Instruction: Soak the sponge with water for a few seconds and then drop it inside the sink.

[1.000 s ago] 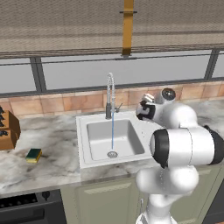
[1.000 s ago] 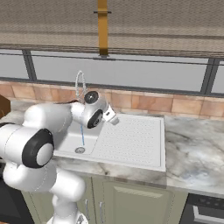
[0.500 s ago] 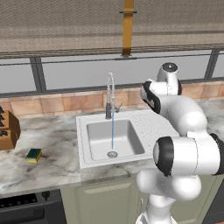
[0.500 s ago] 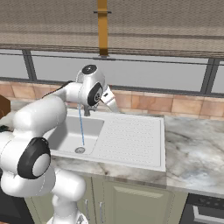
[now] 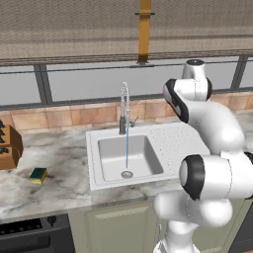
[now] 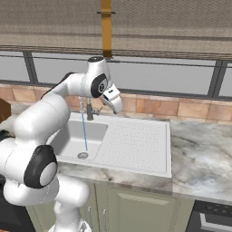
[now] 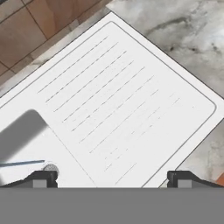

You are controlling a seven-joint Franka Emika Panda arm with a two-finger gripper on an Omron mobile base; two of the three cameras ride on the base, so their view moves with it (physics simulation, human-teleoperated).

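— Sponge (image 5: 38, 175) first: where was it?

— On the marble countertop (image 5: 59, 163), left of the sink (image 5: 129, 156) and well apart from it, near the wooden knife block (image 5: 9, 147). A small rectangular block, yellow body with a dark green top. It lay where it had a second before.

— What had changed, then?

— The arm. A second earlier it sat low beside the faucet (image 5: 124, 108); it had since swung up, the hand now high above the drainboard (image 6: 135, 140), in front of the window.

— And the gripper (image 6: 114, 100)?

— Nothing was in it. In the hand view the two dark fingertips (image 7: 43, 178) stood far apart at the bottom corners, so the jaws were spread wide, looking down on the drainboard.

— The water (image 5: 127, 148)?

— A thin, straight, pale blue stream, falling from the spout to the round metal drain (image 5: 127, 174), as before.

— Surfaces?

— The basin was smooth light grey and rectangular, with rounded corners. Its drainboard carried rows of fine dots, reading almost as lines from above. The countertop was veined grey marble; behind it ran a terracotta tile backsplash (image 6: 181, 108). The faucet looked like a coiled-spring neck, though it was too small to be sure.
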